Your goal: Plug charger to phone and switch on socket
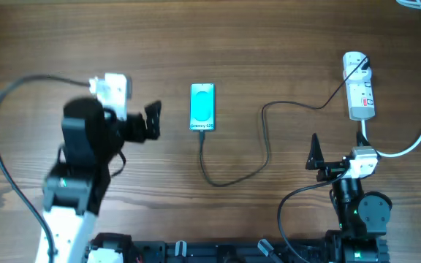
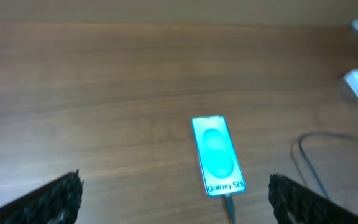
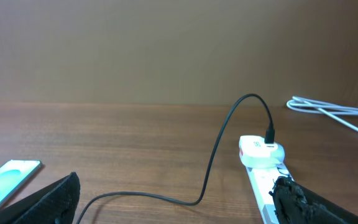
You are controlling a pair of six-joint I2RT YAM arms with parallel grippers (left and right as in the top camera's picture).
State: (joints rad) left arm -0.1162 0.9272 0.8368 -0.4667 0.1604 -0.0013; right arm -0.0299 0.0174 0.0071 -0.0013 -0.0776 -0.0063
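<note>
Currently the phone (image 1: 202, 107) lies flat mid-table (image 1: 50, 44), screen lit, "Galaxy" end toward the robot. The charger (image 1: 266, 139) runs from that end in a slack loop, then up and over to the socket (image 1: 359, 88) at far right, where its plug sits in the far end. The tip looks to be at the phone's port; whether it is fully seated cannot be told.

Left gripper (image 1: 153, 120): just left of the phone, apart from it, jaws spread wide, nothing between them. Right gripper (image 1: 317, 162): near side of the socket, not touching, jaws likewise spread and empty. White cord (image 1: 415, 142) trails off right.

Handling, as judged:
- Phone: light, thin, smooth glass on smooth wood. Likely to skate if pushed endwise. Take it across the long edges, not the screen.
- Charger: thin and limp, no push strength along its length. The only stiff part is the connector tip, so grip there, close to the port, if it needs reseating.
- Socket: light plastic strip, liable to slide or rock under a sideways poke. Press straight down with one fingertip; its switch cannot be picked out at this size. Cord stiffness may swing the strip.
</note>
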